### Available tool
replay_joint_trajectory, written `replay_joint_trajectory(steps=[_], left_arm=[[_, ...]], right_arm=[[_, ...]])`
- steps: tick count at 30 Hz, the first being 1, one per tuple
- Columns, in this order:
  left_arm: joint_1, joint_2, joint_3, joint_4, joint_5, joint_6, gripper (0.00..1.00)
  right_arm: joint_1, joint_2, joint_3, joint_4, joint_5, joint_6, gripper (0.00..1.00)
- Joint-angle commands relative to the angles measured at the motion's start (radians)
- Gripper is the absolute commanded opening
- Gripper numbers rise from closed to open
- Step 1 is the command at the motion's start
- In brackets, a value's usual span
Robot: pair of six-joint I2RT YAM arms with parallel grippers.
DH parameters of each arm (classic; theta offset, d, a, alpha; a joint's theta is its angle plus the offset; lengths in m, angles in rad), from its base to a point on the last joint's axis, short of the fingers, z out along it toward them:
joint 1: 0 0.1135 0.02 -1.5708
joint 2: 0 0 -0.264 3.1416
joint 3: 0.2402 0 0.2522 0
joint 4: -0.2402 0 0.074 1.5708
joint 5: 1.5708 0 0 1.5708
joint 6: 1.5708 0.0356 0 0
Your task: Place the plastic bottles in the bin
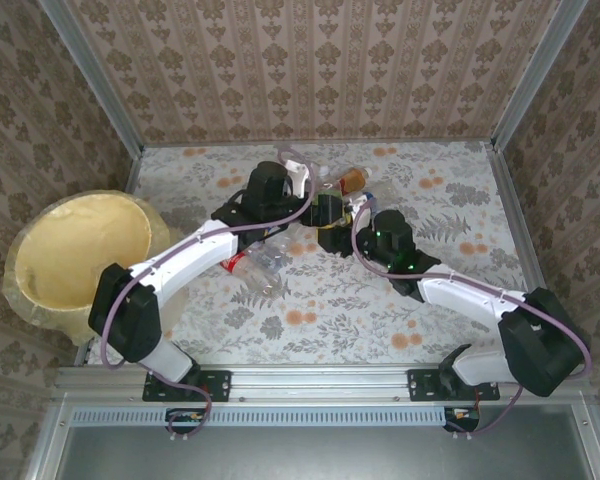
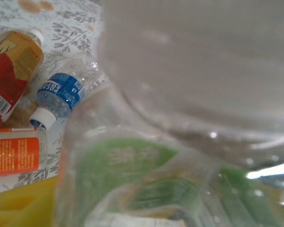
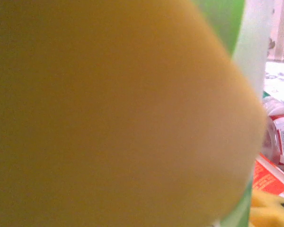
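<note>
A heap of small plastic bottles lies on its side near the middle of the floral table. The bin, a wide pale-yellow tub, stands well apart from them, beside the table's left edge.

In the left wrist view, a clear bottle is pressed up very close and blurred. Its green label shows in the lower part of the view. Farther off lie a blue-labelled bottle with a white cap and a red-labelled bottle.

The left pincer is raised well above the heap. Its fingers are hidden, so I cannot tell whether it is released or clenched on a bottle. The right pincer reaches in from the other side, just beside the left one. In its wrist view a blurred yellow surface with a green edge sits against the lens. I cannot tell whether that pincer grips it.

The step in hand looks like the left arm taking a bottle from the right pincer. To do it well, the fingers should probably close across the clear bottle's body alone, not catching the right pincer's fingers. Thin plastic will likely flex and slip, so a firm, centred squeeze seems wise. Waiting for the right pincer to let go before swinging left toward the bin should avoid dragging it. With both arms so close together, one arm yielding room would lower the risk of a knock.
</note>
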Motion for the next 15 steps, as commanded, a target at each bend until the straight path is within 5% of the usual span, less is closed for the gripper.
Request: replay_joint_trajectory(steps=[1,6,12,14,15], left_arm=[[-0.002,0.019,0.03,-0.041,-0.023,-0.006,0.66],[-0.001,-0.008,0.023,-0.041,-0.069,0.004,0.49],[0.0,-0.04,0.007,-0.055,-0.121,0.01,0.46],[0.002,-0.05,0.01,-0.068,-0.138,0.015,0.45],[0.004,-0.052,0.013,-0.077,-0.143,0.02,0.45]], right_arm=[[0.02,0.001,0.052,0.01,-0.044,-0.004,0.34],[0.02,-0.006,0.049,-0.003,-0.087,-0.015,0.46],[0.02,-0.077,-0.005,0.006,-0.112,-0.061,0.75],[0.02,-0.122,-0.039,0.006,-0.088,-0.074,1.0],[0.021,-0.141,-0.043,-0.013,-0.087,-0.075,1.0]])
